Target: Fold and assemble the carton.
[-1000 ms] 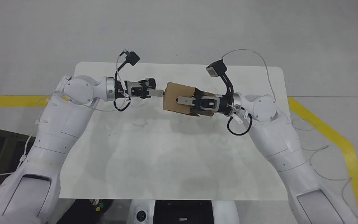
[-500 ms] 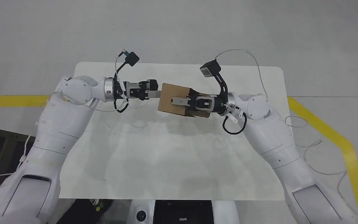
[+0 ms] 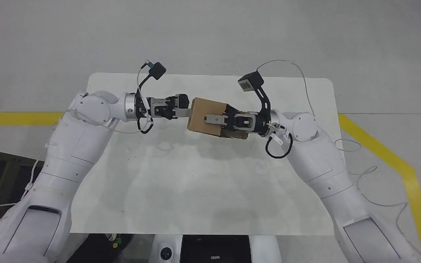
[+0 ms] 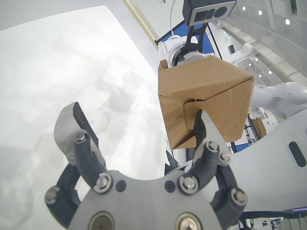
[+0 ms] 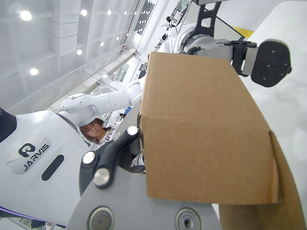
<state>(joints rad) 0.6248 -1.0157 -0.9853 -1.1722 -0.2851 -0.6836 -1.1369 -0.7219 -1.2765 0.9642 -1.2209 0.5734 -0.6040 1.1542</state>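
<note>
Now the gap is gone: 1 s ago the left end effector (image 4: pixel 139 117) sat just short of the carton (image 3: pixel 205 116). Since then the right arm has brought the carton a bit toward it, and the left has come in to meet it. Carton is off the tabletop (image 3: pixel 197 197), held mid-air over its far half between the 2 arms. Right end effector (image 3: pixel 217 120) is clamped on the carton body, 1 finger along the top face, same grip as before. Left end effector is spread wide, holding nothing. 1 fingertip (image 4: pixel 203 124) touches the end flap (image 4: pixel 189 120); the other hangs clear of the carton. Flaps at that end are folded in but the seam looks slightly lifted, not flush. Reads as: approach done, contact made, left placed to push the flap home while right braces. The end by the right wrist looks unclosed, so the task is likely partway.
</note>
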